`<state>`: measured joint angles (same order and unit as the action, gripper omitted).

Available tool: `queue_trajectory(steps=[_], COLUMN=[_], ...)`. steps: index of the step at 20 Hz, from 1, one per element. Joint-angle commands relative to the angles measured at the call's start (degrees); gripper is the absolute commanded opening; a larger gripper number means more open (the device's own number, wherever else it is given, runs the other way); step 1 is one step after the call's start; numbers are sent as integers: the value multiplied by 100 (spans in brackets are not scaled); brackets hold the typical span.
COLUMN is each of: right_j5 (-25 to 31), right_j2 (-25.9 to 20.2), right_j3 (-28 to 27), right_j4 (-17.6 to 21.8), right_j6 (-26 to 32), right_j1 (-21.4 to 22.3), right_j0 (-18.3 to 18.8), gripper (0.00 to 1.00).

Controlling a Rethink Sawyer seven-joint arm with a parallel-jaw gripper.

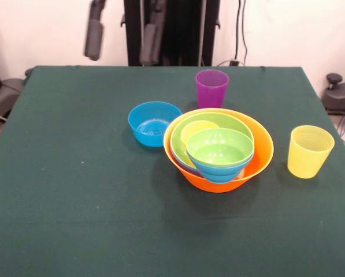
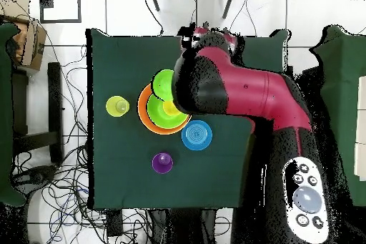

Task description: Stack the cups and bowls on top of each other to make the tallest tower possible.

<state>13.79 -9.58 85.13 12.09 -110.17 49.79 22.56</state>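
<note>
Landmark: orange bowl (image 1: 259, 158), the largest, glossy, near the middle of the green table (image 1: 74, 190); it is the base of the tower.
Tower: low and nested, all of it within the orange bowl's rim or only a little above.
Large blue bowl (image 1: 175, 153): inside the orange bowl, only a thin bluish edge showing on the picture's left in the front view.
Medium green bowl (image 1: 218, 120): nested in that, lime, its rim just inside the orange rim.
Yellow piece (image 1: 196, 130): opaque, rounded, lying inside the medium green bowl; whether it is a cup I cannot tell.
Small green bowl (image 1: 220, 147): topmost, tilted toward the camera in the front view, seated in a small blue bowl (image 1: 221, 170) that leans on the orange bowl's near wall.
Second small blue bowl (image 1: 154, 122): upright, empty, touching or just beside the orange bowl on the picture's left in the front view.
Purple cup (image 1: 211, 88): upright, just behind the orange bowl, toward the pedestal.
Pale yellow cup (image 1: 310, 151): translucent, upright, near the orange bowl on the picture's right, apart from it.
Gripper (image 1: 123, 32): high above the table's near edge, in front of the orange bowl; fingers (image 1: 94, 32) spread wide, holding nothing.
Arm (image 2: 236, 98): in the overhead view, red and black, covering part of the orange bowl.
</note>
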Motion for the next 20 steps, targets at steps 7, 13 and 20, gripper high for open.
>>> queue_trajectory(steps=[7, 13, 20], right_j5=[-582, -471, 86], right_j2=[-699, -661, 361], right_j3=[1098, 1013, 845], right_j4=[531, 503, 140], right_j6=[-46, 30, -671], right_j1=[-193, -133, -20], right_j0=[596, 614, -178], gripper=[100, 100, 100])
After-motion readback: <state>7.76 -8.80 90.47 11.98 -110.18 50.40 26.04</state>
